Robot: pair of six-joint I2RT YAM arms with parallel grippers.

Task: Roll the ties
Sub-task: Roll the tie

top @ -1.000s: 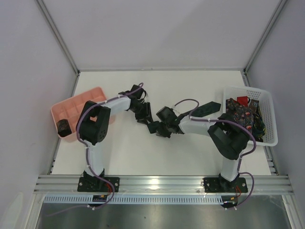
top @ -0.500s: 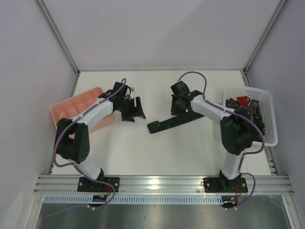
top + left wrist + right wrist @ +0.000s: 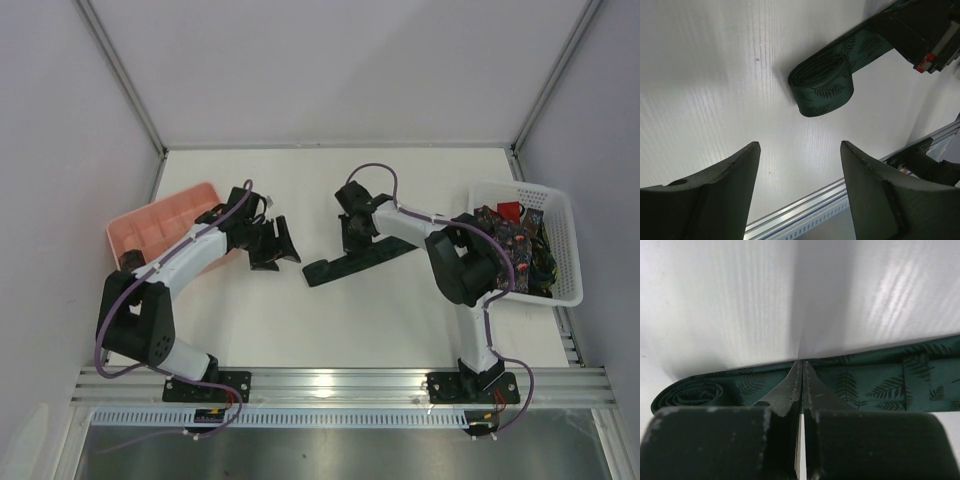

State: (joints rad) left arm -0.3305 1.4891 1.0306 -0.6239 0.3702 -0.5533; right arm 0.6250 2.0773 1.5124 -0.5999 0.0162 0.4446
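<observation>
A dark green leaf-patterned tie [image 3: 360,257] lies flat on the white table, its left end rolled into a loose coil [image 3: 822,82]. My right gripper [image 3: 350,238] stands over the strip's middle, shut, its tips [image 3: 801,364] resting at the far edge of the fabric [image 3: 870,387] with nothing between them. My left gripper [image 3: 284,247] hangs left of the coil and apart from it. It is open, and only bare table and the aluminium rail show between its fingers [image 3: 715,192]. More ties, one floral [image 3: 507,242] and one red [image 3: 508,210], fill the white basket [image 3: 560,225].
A pink compartment tray [image 3: 160,220] sits at the left edge, partly under my left arm, with a small dark coil [image 3: 128,260] at its near corner. The aluminium rail [image 3: 340,385] runs along the near edge of the table.
Both grippers have left the middle, where they were close together. The left one has opened and drawn back to the left; the right one has swung back and now stands shut on the strip.
</observation>
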